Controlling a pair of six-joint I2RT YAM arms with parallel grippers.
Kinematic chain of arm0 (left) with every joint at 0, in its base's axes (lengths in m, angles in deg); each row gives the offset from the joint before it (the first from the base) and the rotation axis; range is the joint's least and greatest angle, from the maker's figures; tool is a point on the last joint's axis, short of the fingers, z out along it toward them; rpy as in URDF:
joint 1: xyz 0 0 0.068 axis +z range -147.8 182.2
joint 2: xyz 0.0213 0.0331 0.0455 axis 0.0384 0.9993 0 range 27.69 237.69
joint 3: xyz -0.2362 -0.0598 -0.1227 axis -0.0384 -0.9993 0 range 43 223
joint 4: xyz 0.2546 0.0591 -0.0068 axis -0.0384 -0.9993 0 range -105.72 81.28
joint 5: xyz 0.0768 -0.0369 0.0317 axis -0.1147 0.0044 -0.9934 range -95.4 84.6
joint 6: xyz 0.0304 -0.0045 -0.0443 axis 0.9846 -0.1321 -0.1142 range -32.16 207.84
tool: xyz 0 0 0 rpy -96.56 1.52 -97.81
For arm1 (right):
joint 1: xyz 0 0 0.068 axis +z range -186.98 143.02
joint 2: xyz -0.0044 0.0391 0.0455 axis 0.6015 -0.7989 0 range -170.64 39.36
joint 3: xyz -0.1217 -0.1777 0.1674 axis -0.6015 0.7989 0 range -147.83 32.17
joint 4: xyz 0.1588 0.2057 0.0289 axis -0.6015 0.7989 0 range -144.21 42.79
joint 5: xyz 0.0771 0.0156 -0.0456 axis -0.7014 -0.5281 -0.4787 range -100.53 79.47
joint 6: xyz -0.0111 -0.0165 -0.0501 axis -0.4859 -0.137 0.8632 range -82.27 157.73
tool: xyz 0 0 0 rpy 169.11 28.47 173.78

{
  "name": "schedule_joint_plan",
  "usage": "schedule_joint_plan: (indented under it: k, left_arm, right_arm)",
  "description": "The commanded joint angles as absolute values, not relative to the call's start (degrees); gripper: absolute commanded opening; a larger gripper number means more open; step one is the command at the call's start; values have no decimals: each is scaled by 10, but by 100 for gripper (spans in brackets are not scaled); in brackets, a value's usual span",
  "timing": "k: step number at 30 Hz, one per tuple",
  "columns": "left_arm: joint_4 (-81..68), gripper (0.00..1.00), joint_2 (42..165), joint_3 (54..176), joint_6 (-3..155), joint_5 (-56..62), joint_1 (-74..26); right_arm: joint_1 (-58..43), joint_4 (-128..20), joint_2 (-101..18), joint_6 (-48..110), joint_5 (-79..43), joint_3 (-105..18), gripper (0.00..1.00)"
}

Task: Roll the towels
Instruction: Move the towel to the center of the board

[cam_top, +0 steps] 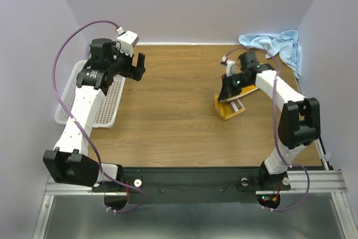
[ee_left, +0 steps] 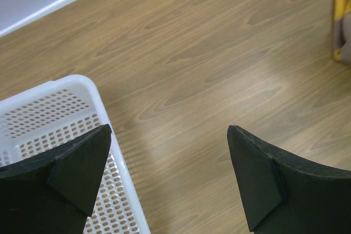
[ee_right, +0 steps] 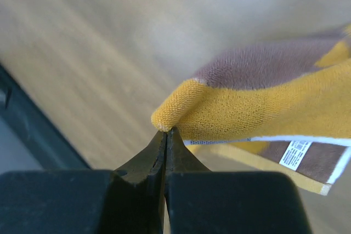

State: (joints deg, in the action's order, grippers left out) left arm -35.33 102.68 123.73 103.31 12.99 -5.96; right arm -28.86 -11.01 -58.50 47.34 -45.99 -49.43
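Fingers (ee_right: 143, 160) of the right gripper (ee_right: 166, 134) are clenched on a folded corner of the yellow towel (ee_right: 263, 102), which lies right of centre on the table (cam_top: 168, 116). The bite looks thin, possibly the edge only. Advise a deeper hold, then turning the fold over evenly, square to the long edges. Left gripper (ee_left: 167, 135) hangs released over the basket (ee_left: 82, 83) rim, far left. Blue towel (cam_top: 274, 46) sits crumpled in the far right corner.

Mustard towel (cam_top: 231, 108) right-centre; blue towel (cam_top: 278, 45) far corner.

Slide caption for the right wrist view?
Right hand shut on a fold of the yellow towel, over the wooden table.
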Motion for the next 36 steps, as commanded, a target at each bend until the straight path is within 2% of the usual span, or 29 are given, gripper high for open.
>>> schedule_joint_plan:
  k: [1, 8, 12, 14, 16, 17, 18, 19, 23, 25, 28, 32, 36]
  left_arm:
    - [-359, 99, 1034, 1254, 1048, 179, -61]
    - [-335, 98, 1031, 1235, 1041, 254, -61]
    - [-298, 98, 1021, 1229, 1017, 305, -61]
    - [-287, 98, 1020, 1226, 1010, 324, -61]
    - [-288, 98, 1023, 1224, 1016, 334, -61]
    - [-290, 98, 1027, 1223, 1022, 334, -62]
    - [-301, 98, 1032, 1222, 1040, 333, -66]
    - [-308, 98, 1035, 1220, 1052, 332, -70]
    - [-321, 97, 1040, 1193, 1122, 278, -116]
    - [-341, 95, 1056, 1185, 1168, 242, -155]
    - [-366, 87, 1095, 1179, 1206, 184, -209]
    - [-367, 74, 1145, 1167, 1220, 131, -244]
    - [-366, 73, 1193, 1177, 1219, 124, -249]
  right_arm:
    - [-231, -137, -568, 469, -514, -453, 1]
    - [-134, -176, -607, 406, -536, -515, 1]
    - [-89, -198, -677, 363, -537, -591, 4]
    - [-92, -195, -689, 353, -521, -617, 15]
    - [-123, -192, -665, 365, -476, -618, 52]
    - [-144, -193, -654, 369, -475, -610, 67]
    - [-167, -193, -643, 372, -481, -604, 75]
    - [-217, -191, -629, 393, -486, -592, 77]
    - [-312, -160, -595, 464, -393, -542, 74]
    - [-349, -144, -590, 497, -354, -516, 67]
    - [-387, -133, -593, 514, -291, -480, 61]
    - [-415, -134, -609, 516, -263, -460, 58]
    - [-428, -134, -644, 506, -271, -469, 57]
